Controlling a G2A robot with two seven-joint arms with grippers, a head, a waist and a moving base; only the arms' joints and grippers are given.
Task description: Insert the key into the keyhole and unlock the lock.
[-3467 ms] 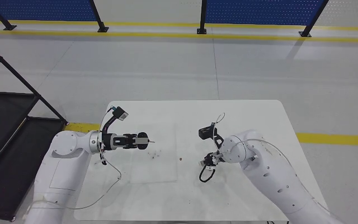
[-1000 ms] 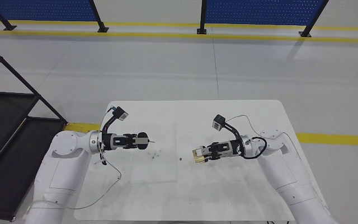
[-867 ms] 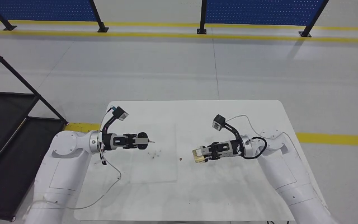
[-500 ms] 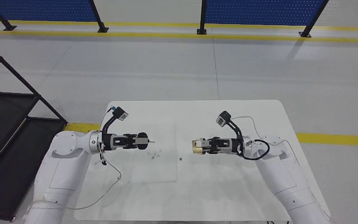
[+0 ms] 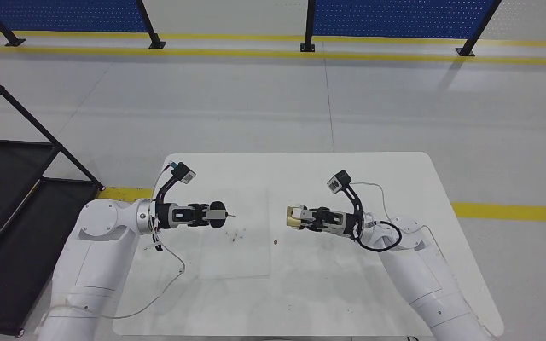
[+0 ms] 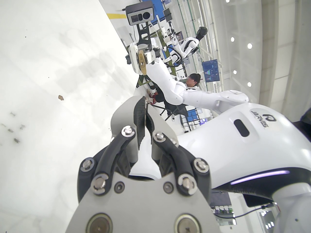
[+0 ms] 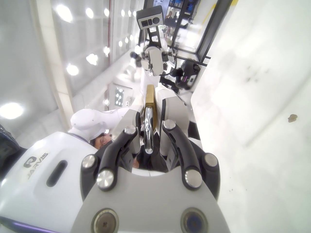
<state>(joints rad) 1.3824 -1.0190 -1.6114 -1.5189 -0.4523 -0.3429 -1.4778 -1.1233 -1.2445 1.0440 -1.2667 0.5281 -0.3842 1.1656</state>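
Top view: key [image 5: 229, 218] in left jaws; right wrist view: lock [image 7: 149, 98] shackle.

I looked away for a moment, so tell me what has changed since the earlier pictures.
The right pincer came up from low over the table, now shut on the brass padlock, and carried it away from the robot and slightly toward the left pincer, into line with it. The left pincer, shut on the key, stayed put; key and padlock remain apart.
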